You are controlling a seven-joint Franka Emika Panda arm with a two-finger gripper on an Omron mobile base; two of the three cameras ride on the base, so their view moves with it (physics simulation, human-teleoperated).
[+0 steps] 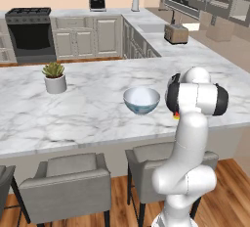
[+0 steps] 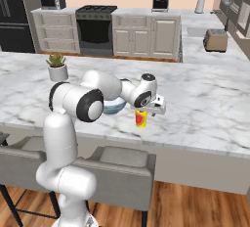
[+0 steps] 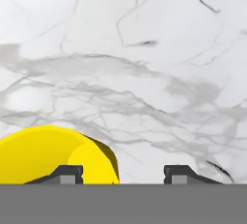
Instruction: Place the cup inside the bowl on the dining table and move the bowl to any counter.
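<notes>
The small yellow cup (image 2: 140,120) with a red patch stands on the dining table (image 2: 205,108) near its front edge. My gripper (image 2: 143,114) hangs right over it, pointing down. In the hand view the cup (image 3: 53,155) sits at the lower left. The left fingertip (image 3: 67,174) lies over the cup and the right fingertip (image 3: 181,174) stands clear of its wall, so the gripper (image 3: 124,174) is open. The bowl (image 1: 141,100), white inside, rests just left of the cup, and my arm partly hides the bowl (image 2: 115,106) from the right.
A potted plant (image 1: 55,83) stands on the table's far left. Grey chairs (image 1: 73,177) line the near edge below the slab. A toaster (image 1: 176,34) sits on the counter (image 1: 161,42) at the back right, and a stove (image 1: 30,30) is at the back left.
</notes>
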